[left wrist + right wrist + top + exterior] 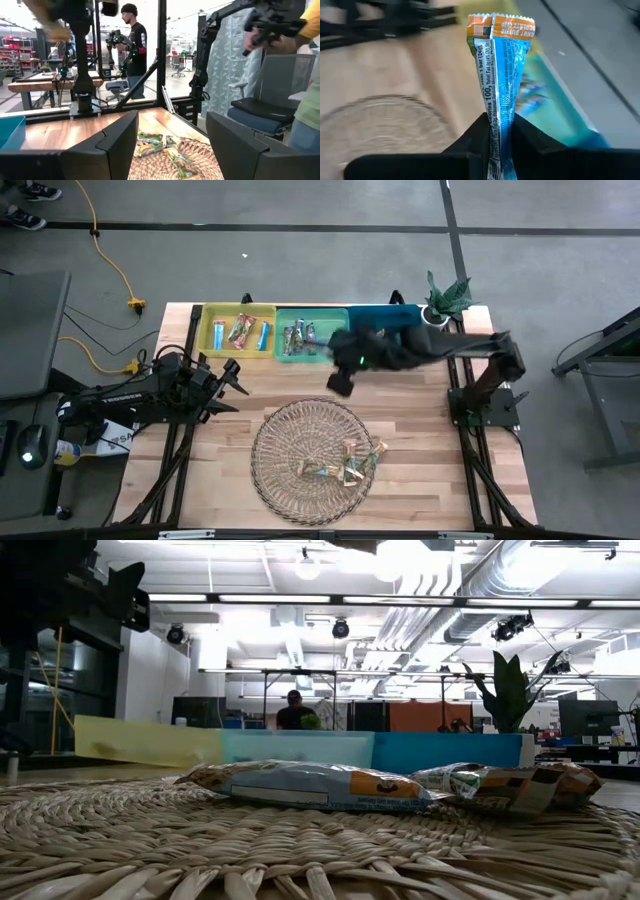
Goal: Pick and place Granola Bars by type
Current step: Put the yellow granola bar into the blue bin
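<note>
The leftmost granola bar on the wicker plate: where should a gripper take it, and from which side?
Probably across its middle, from straight above, with the fingers on its two long edges. The leftmost granola bar lies flat on the wicker plate, uncovered.

The right arm stretches from the right edge toward the frame's upper centre, its right gripper [499, 131] pinched tight on a blue granola bar [501, 75]. The left arm rests at the centre left, its left gripper [236, 383] with fingers spread, clasping nothing
</note>
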Robot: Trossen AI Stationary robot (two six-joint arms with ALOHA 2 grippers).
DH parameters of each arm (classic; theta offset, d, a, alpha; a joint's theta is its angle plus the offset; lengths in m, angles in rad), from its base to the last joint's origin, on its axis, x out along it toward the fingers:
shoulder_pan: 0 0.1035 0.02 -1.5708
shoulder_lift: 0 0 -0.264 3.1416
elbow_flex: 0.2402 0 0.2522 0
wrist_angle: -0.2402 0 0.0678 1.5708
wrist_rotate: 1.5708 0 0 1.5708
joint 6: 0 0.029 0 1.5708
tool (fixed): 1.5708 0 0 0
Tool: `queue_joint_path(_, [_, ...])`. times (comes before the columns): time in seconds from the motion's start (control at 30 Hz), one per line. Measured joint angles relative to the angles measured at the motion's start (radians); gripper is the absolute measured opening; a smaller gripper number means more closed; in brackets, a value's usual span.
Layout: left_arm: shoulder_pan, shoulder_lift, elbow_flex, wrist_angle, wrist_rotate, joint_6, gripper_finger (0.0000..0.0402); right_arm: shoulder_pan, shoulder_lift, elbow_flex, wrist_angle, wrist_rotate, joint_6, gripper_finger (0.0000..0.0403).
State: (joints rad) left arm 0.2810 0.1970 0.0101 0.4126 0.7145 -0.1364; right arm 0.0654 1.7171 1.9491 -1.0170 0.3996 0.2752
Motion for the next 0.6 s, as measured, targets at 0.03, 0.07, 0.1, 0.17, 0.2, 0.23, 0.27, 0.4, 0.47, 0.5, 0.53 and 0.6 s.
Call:
queue_joint_path(0.03, [0.0, 0.0, 0.0, 0.0, 0.0, 0.0, 0.023, -0.025, -0.011, 0.0, -0.021, 0.006, -0.006, 0.0046])
queue_joint_path(0.07, [0.0, 0.0, 0.0, 0.0, 0.0, 0.0, 0.023, -0.052, -0.023, 0.0, -0.043, 0.012, -0.012, 0.0046])
queue_joint_path(0.1, [0.0, 0.0, 0.0, -0.001, 0.0, 0.0, 0.023, -0.079, -0.038, 0.0, -0.066, 0.015, -0.016, 0.0046])
queue_joint_path(0.17, [0.0, 0.0, 0.0, -0.002, 0.0, 0.0, 0.023, -0.134, -0.06, 0.0, -0.107, 0.022, -0.029, 0.0046])
queue_joint_path(0.2, [0.0, 0.0, 0.0, -0.004, 0.0, 0.0, 0.023, -0.165, -0.073, 0.0, -0.127, 0.021, -0.036, 0.0046])
queue_joint_path(0.23, [0.0, 0.0, 0.0, -0.004, -0.001, 0.0, 0.023, -0.193, -0.083, 0.0, -0.145, 0.022, -0.044, 0.0046])
queue_joint_path(0.27, [0.0, 0.0, 0.0, -0.004, -0.001, 0.0, 0.023, -0.224, -0.094, 0.0, -0.163, 0.02, -0.053, 0.0046])
queue_joint_path(0.4, [0.0, 0.0, 0.0, -0.005, -0.001, 0.0, 0.023, -0.351, -0.124, 0.0, -0.196, 0.0, -0.105, 0.0046])
queue_joint_path(0.47, [0.0, 0.0, 0.0, -0.005, -0.001, 0.0, 0.023, -0.417, -0.13, 0.0, -0.201, -0.041, -0.136, 0.0046])
queue_joint_path(0.5, [0.0, 0.0, 0.0, -0.005, -0.001, 0.0, 0.023, -0.449, -0.13, 0.0, -0.203, -0.069, -0.149, 0.0046])
queue_joint_path(0.53, [0.0, 0.0, 0.0, -0.005, -0.001, 0.0, 0.023, -0.478, -0.13, 0.0, -0.204, -0.099, -0.161, 0.0046])
queue_joint_path(0.6, [0.0, 0.0, 0.0, -0.005, -0.001, 0.0, 0.023, -0.536, -0.13, -0.017, -0.186, -0.158, -0.188, 0.0046])
